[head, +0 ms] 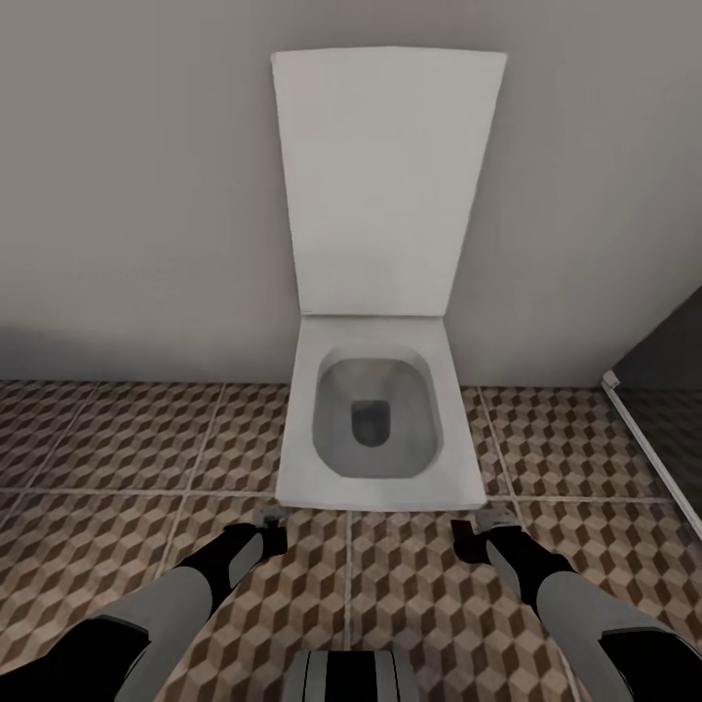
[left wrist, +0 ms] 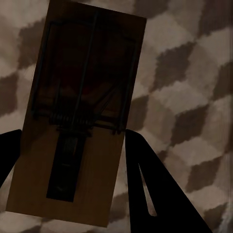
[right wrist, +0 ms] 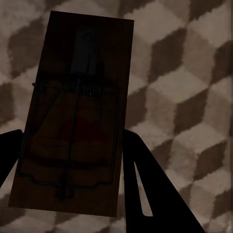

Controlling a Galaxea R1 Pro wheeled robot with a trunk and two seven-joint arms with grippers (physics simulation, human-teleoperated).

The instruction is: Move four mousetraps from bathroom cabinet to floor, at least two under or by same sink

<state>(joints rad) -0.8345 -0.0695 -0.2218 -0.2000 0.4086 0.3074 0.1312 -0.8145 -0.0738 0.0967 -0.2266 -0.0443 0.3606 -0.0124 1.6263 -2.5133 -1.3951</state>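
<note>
Presently, left tool (left wrist: 73,145) is pinching a mousetrap (left wrist: 77,116) between its fingers; right tool (right wrist: 73,145) likewise pinches a second mousetrap (right wrist: 73,116). Both hang above the cube-patterned bathroom floor (head: 117,439), before an open white toilet (head: 375,419).

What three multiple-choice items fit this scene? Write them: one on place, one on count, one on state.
1. The toilet stands: A. ahead, against the wall; B. beside a bathtub; C. under a sink.
2. Traps held: A. none; B. one; C. two.
3. The lid is: A. shut; B. up; C. missing.

A: the head view faces it at the wall.
C: the left trap sits in the left gripper, the right trap in the right gripper.
B: it leans on the wall above the open bowl.
</note>
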